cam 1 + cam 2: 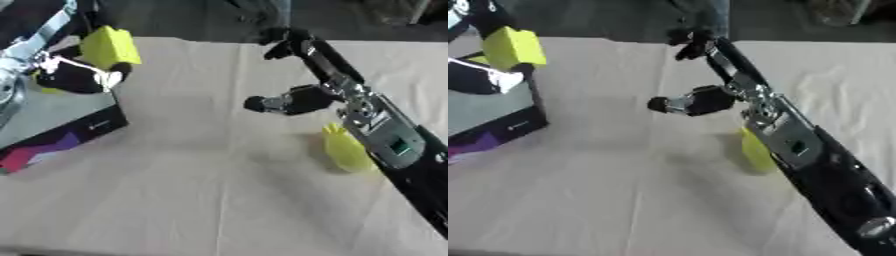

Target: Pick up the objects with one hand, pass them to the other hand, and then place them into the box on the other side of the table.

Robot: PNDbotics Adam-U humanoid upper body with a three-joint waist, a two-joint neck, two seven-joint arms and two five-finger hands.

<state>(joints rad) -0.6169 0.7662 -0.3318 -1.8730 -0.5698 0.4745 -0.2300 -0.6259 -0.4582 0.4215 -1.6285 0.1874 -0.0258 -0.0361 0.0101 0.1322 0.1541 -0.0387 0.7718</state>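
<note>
A: Left robot hand point(79, 75) over the box point(61, 112) at the counter's left edge, fingers curled round a yellow block point(109, 46). Held above the open box, probably so a release drops it straight in.

B: Agreed on the likely reason. Block tilted, one flat face turned up and toward the camera, long axis running roughly up and away from the robot hand. Not resting on the box rim but held clear of it.

A: And the right robot hand point(293, 97)?

B: Out over the middle of the tan counter point(201, 190), fingers relaxed and spread, thumb part jutting left, holding nothing. Looks parked there after giving something over, though only a guess from the pose.

A: Second yellow thing point(346, 147) lying on the counter, just under the right forearm.

B: Yes, partly hidden by the arm. Rounded at the near end, with small points at the far end; long axis running from far-left to near-right, about parallel to the forearm. Exact shape not clear.

A: Why still there?

B: Probably next in line. Sits on the right side, well apart from the box, so within reach of the right robot hand for pickup and passing across.

A: Step in hand, then: dropping the block into the box.

B: Likely. Risk: block catching the rim and tipping outside.
</note>
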